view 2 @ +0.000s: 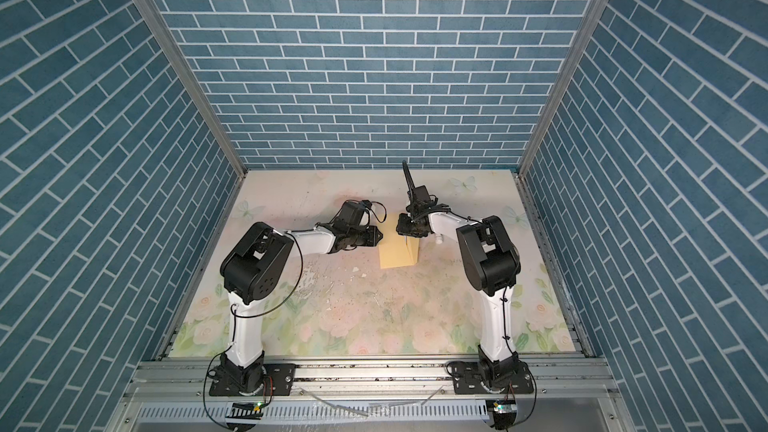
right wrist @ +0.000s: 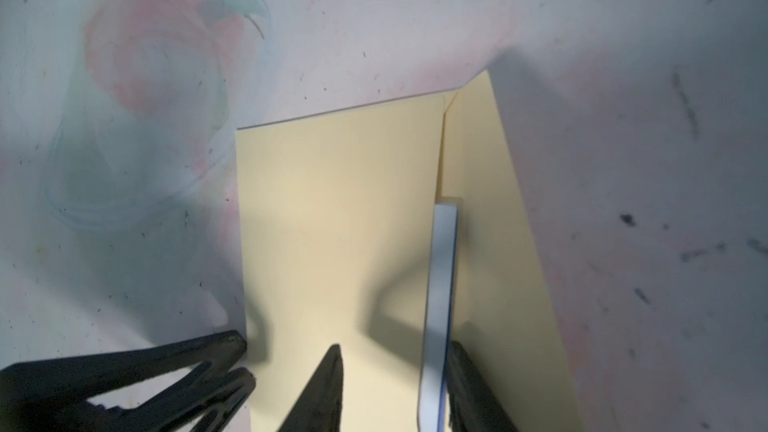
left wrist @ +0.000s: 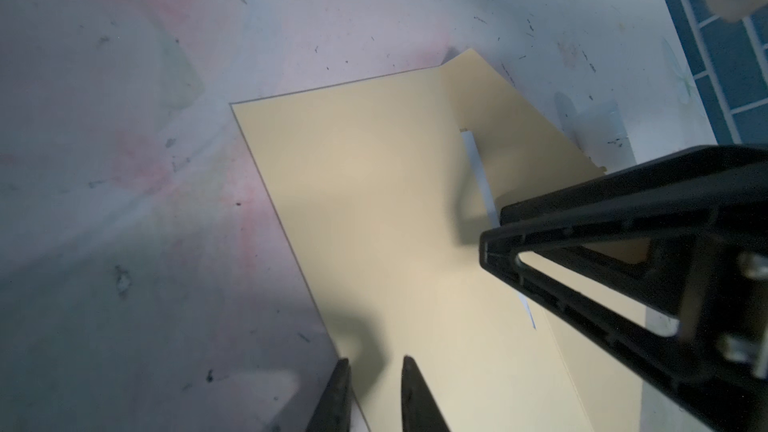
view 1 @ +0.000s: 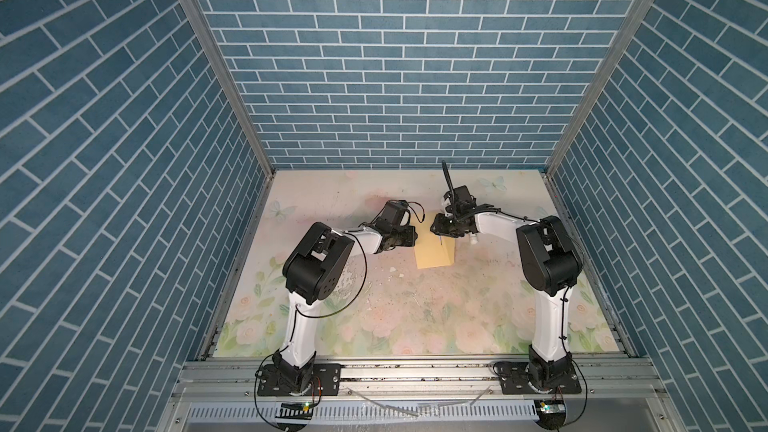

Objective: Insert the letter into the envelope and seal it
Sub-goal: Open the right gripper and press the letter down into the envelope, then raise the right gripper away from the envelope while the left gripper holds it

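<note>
Hovering at the left edge of the smooth tan envelope (view 1: pixel 432 257), your left gripper (left wrist: pixel 376 365) had narrowly parted, empty fingers; the white, blue-edged letter (right wrist: pixel 440 284) sat inside, one strip showing beneath the raised flap (right wrist: pixel 490 201), straddled by your wider-open right gripper (right wrist: pixel 395 349).

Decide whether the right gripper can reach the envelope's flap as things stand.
Likely yes: the right gripper is open just beside the raised flap, with only the letter's edge between its fingers and nothing else in the way.
</note>
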